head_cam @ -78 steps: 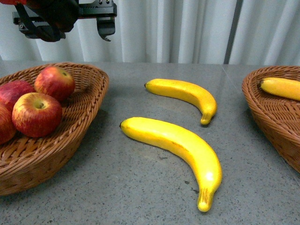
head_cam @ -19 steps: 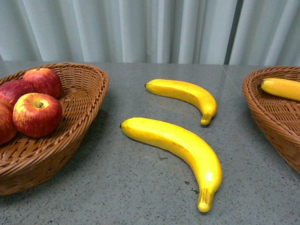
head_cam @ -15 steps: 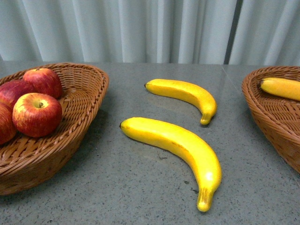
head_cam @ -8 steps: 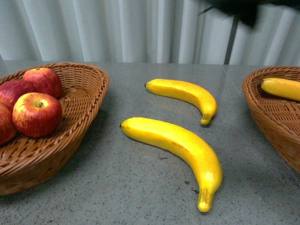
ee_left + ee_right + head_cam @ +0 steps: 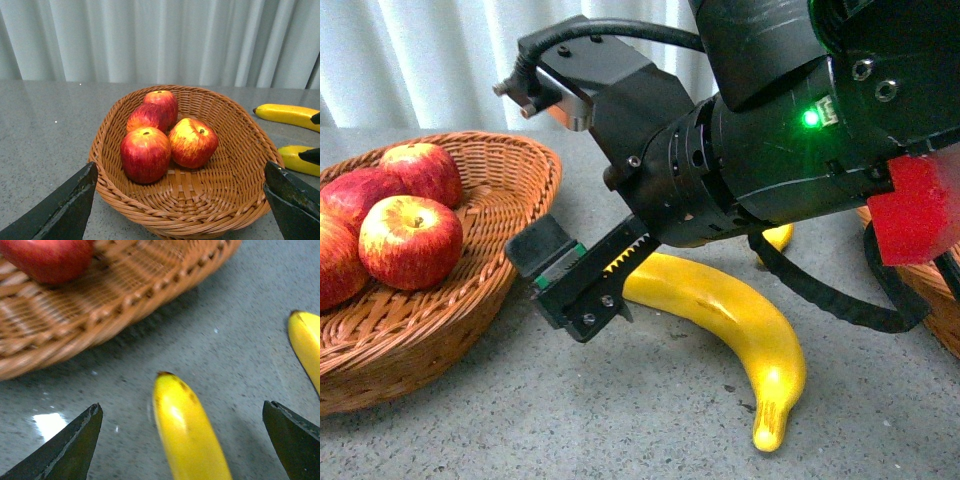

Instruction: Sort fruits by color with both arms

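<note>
Left wrist view: my left hand (image 5: 180, 166) spread, facing basket (image 5: 235, 120) holding four apples (image 5: 145, 154); right hand (image 5: 181, 406) spread, banana (image 5: 186, 432) between fingers, on surface (image 5: 240, 340).

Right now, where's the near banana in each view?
Front: near banana lies centre, its stem-free end hidden behind the right gripper.
Left wrist: at the frame edge past the basket, the closer of two bananas.
Right wrist: it lies between the open jaws, tip toward the basket.
Shared landmark: the apple basket.
</note>
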You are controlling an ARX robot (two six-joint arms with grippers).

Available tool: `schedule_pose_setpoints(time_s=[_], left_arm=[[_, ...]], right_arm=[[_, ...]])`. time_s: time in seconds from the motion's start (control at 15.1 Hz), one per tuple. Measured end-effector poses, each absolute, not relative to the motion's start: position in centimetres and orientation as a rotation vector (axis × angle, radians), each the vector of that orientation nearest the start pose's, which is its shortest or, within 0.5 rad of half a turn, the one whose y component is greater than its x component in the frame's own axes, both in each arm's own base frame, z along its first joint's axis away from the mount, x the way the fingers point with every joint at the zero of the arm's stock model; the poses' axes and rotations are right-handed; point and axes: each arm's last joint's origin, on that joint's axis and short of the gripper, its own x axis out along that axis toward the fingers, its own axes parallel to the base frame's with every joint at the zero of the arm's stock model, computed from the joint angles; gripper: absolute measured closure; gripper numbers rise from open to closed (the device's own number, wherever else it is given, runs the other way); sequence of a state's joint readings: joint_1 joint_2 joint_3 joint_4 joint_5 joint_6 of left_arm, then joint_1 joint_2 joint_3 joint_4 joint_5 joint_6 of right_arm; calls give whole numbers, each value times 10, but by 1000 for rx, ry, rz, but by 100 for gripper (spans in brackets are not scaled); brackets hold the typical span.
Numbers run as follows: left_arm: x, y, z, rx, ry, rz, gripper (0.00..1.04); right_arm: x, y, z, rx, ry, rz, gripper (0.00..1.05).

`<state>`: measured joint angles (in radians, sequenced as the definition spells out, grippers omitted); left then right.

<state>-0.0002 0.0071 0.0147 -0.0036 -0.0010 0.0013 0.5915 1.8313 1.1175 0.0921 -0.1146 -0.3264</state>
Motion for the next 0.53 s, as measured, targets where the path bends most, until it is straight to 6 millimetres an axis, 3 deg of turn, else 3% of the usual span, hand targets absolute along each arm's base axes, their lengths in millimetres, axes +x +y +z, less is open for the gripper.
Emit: schedule_pose_setpoints(time_s=[0.26,0.53], left_arm=[[97,0,168,1,-4,0,7],[97,0,168,1,-4,0,7]], right_arm=[[348,179,179,-525,590,668,7],[346,174,176,-514,644,717,7]])
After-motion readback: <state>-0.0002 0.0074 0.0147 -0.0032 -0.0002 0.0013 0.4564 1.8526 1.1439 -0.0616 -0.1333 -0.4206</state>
